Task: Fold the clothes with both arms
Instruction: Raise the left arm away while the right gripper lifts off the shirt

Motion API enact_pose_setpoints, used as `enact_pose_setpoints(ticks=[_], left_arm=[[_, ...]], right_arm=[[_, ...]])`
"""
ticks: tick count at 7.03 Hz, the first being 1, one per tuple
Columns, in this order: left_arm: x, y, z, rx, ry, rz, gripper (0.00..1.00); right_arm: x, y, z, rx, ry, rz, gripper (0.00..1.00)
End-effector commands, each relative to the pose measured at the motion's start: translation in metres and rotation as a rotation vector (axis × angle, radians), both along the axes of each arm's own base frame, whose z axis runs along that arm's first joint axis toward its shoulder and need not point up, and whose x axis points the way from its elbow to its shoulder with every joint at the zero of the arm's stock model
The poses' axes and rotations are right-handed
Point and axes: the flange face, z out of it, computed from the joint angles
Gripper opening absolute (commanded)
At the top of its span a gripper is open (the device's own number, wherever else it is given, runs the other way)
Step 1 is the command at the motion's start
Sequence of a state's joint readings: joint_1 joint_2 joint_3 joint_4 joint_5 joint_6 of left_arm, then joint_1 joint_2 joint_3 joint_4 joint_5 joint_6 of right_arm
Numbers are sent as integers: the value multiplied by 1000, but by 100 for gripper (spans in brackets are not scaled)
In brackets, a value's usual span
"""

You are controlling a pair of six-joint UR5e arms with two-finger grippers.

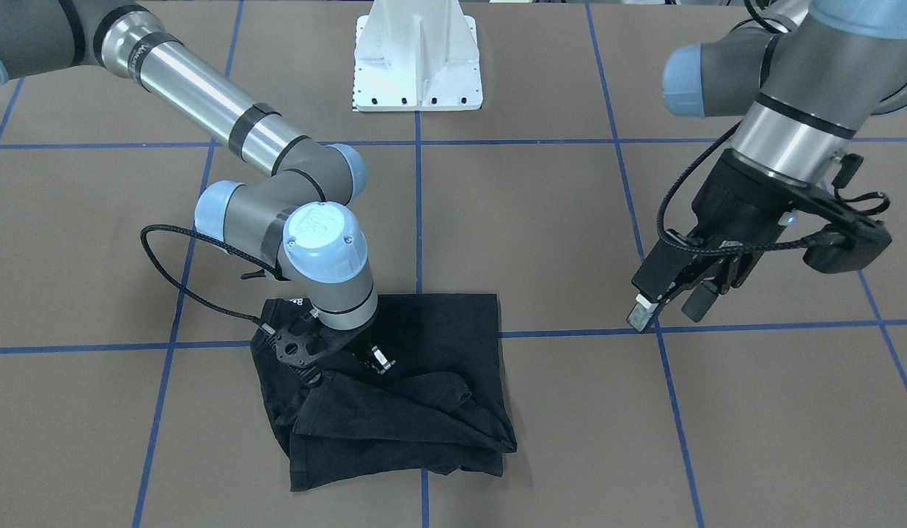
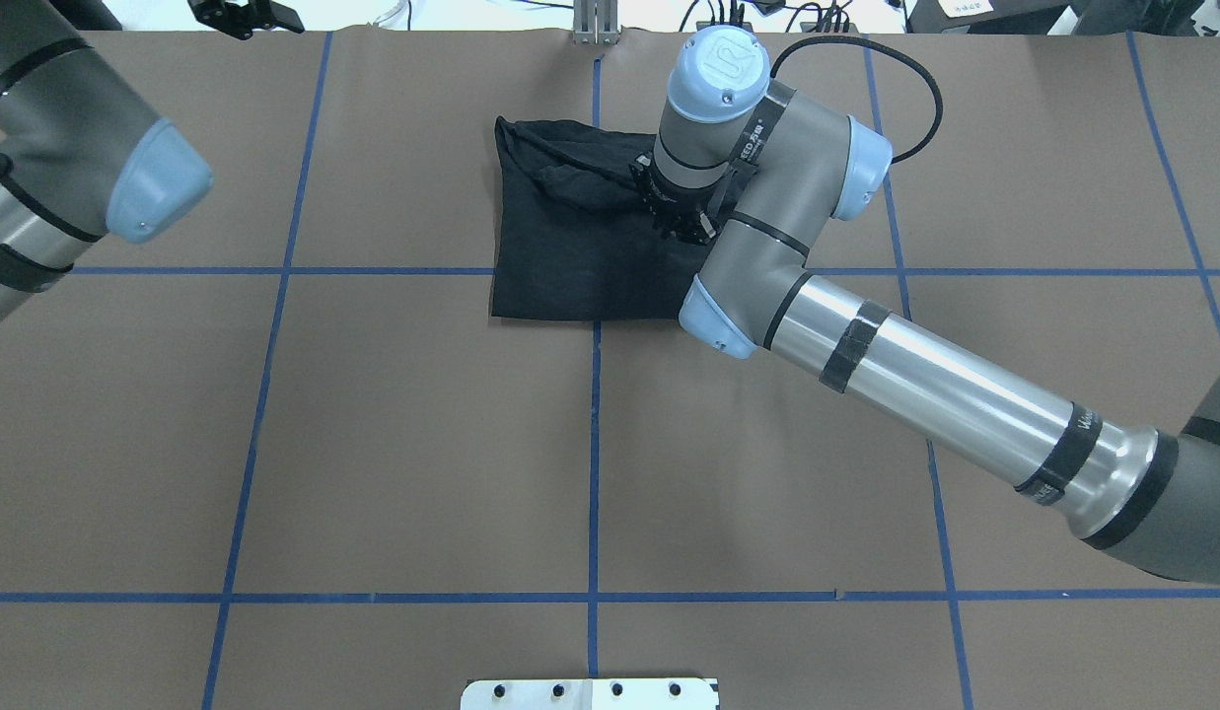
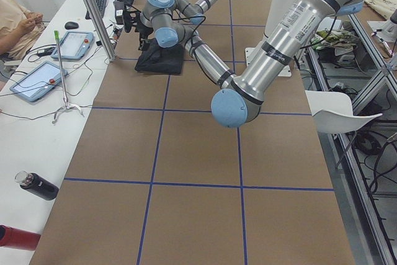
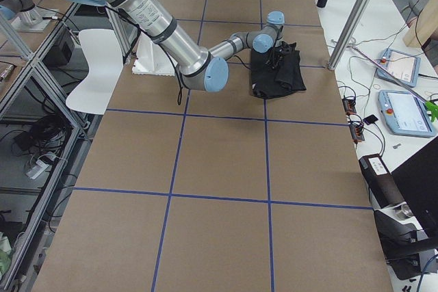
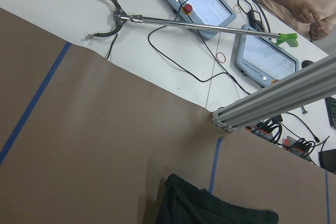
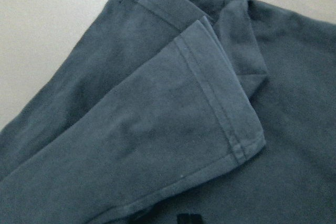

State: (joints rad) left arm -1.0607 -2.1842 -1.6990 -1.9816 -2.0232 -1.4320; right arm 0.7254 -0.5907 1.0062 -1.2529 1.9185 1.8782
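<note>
The black T-shirt (image 1: pixel 438 330) lies partly folded on the brown table, plain side up, with a loose sleeve flap over its near part. It also shows in the overhead view (image 2: pixel 570 256). My right gripper (image 1: pixel 376 359) is down on the shirt's middle. Its fingers look closed, and the cloth lies loose under them in the overhead view. The right wrist view shows the hemmed sleeve (image 6: pixel 210 103) close up. My left gripper (image 1: pixel 669 308) is open and empty, raised above the table well to the side of the shirt. The left wrist view shows only the shirt's edge (image 5: pixel 210 208).
The white pedestal base (image 1: pixel 418 59) stands at the robot's side of the table. Blue tape lines grid the brown surface. Beyond the far edge are an aluminium post (image 5: pixel 273 103), tablets and a grabber tool (image 5: pixel 210 24). Bottles (image 3: pixel 37 185) lie on the side bench.
</note>
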Motion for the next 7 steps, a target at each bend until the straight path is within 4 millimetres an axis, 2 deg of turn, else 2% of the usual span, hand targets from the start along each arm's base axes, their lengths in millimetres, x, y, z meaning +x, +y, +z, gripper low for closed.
enact_pose_setpoints(ticks=[1, 2, 5, 6, 7], left_arm=[[-1, 3, 6, -22, -6, 10, 100], [2, 1, 10, -26, -8, 13, 100], [5, 0, 13, -35, -7, 14, 100], [5, 0, 13, -35, -6, 13, 100], [6, 0, 14, -35, -6, 15, 100]], right_arm=[[-8, -7, -3, 17, 22, -14, 0], [-11, -5, -16, 18, 8, -17, 0], [-21, 3, -18, 26, 7, -34, 0], [-19, 0, -13, 26, 14, -27, 0], [-14, -13, -12, 38, 33, 7, 0]])
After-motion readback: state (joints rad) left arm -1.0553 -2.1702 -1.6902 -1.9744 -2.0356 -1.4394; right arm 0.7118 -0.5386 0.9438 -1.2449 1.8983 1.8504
